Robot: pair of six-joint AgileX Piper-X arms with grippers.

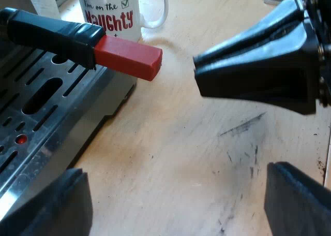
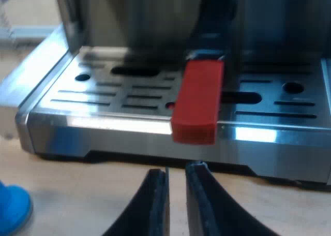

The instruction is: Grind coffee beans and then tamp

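The holder's dark handle (image 1: 51,31) sticks out from the espresso machine over the drip tray (image 1: 31,106), and its red end (image 1: 129,57) reaches past the tray's edge. My right gripper (image 1: 199,78) points at that red end from a short gap away, not touching. In the right wrist view the red end (image 2: 196,104) hangs just beyond my right gripper (image 2: 177,179), whose fingers are together with nothing between them. My left gripper (image 1: 173,205) is open over the wooden table beside the machine, holding nothing.
A white mug (image 1: 111,11) with red lettering stands on the table by the machine's corner, beyond the red end. A blue tamper (image 2: 10,210) sits on the table near the slotted drip tray (image 2: 103,96). The wooden table (image 1: 170,143) lies under both grippers.
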